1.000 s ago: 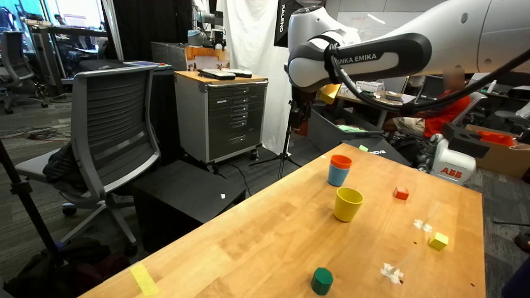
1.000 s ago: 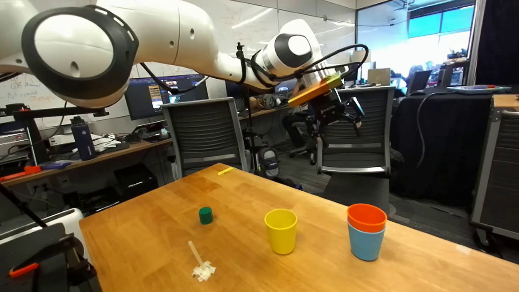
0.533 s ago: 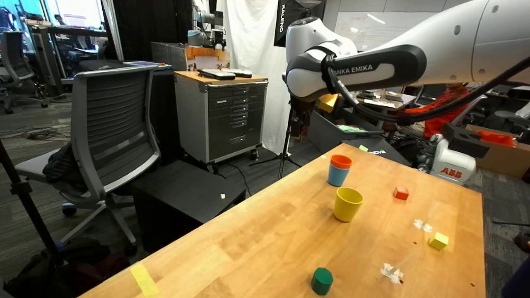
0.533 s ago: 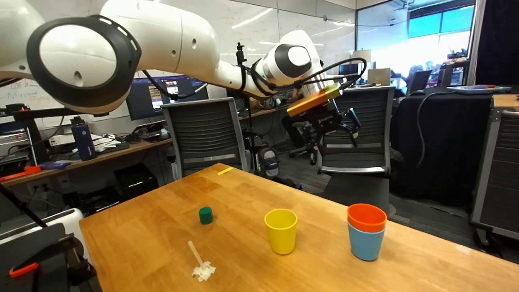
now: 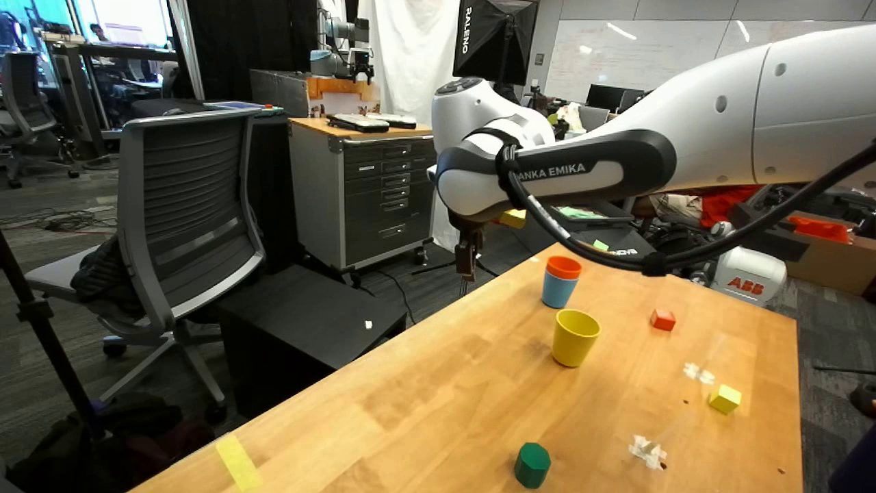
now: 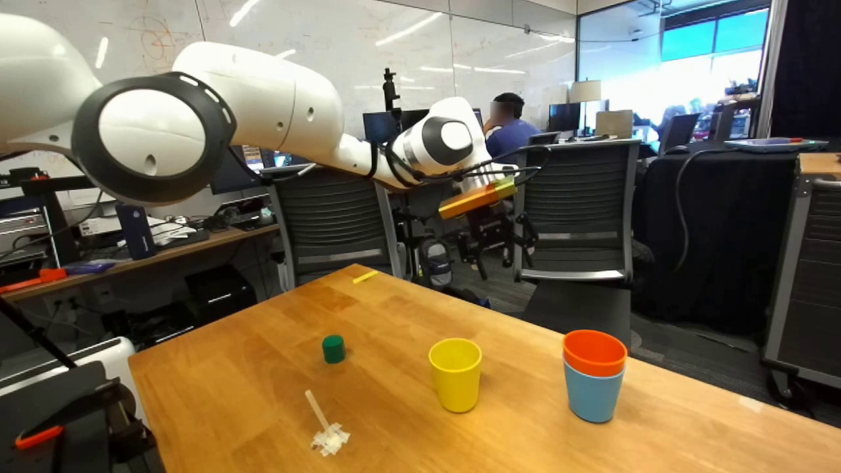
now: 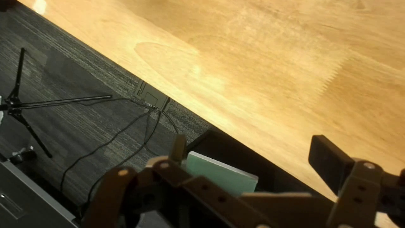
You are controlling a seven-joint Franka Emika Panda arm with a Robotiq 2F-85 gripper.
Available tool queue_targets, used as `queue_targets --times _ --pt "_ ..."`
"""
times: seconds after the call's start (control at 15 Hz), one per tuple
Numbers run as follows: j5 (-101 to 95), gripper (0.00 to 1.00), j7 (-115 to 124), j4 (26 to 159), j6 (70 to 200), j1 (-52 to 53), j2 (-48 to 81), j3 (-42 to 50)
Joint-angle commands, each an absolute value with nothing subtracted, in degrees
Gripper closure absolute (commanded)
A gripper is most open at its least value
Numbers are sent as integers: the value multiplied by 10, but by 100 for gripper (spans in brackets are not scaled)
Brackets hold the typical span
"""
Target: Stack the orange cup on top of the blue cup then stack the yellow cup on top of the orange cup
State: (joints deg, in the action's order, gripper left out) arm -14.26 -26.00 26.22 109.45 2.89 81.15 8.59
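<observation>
The orange cup [image 5: 564, 266] sits nested upright in the blue cup [image 5: 559, 292] near the table's edge; the orange cup [image 6: 594, 353] and the blue cup [image 6: 594, 396] show the same way in an exterior view. The yellow cup [image 5: 575, 339] stands upright and apart beside them; it also shows in an exterior view [image 6: 455, 378]. My gripper [image 6: 504, 257] is raised in the air, away from all cups, near the table's long edge [image 5: 467, 270]. In the wrist view its fingers [image 7: 253, 152] are wide apart with nothing held between them. No cup can be made out in the wrist view.
A green cylinder [image 5: 532, 465], a small red block [image 5: 662, 319] and a small yellow block [image 5: 725, 398] lie on the wooden table [image 5: 424, 383]. A thin stick is taped to the table [image 6: 317, 410]. An office chair [image 6: 578, 217] stands beyond the edge.
The arm and gripper have moved down and to the left in both exterior views. The cups and blocks have not moved.
</observation>
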Motion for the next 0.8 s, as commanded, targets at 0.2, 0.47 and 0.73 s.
queue_targets --times 0.2,0.47,0.73 --pt "-155 0 -286 266 1061 63 797 83" --pt "-171 0 -275 265 1042 68 801 98" --pt "-180 0 -288 262 1015 62 802 102"
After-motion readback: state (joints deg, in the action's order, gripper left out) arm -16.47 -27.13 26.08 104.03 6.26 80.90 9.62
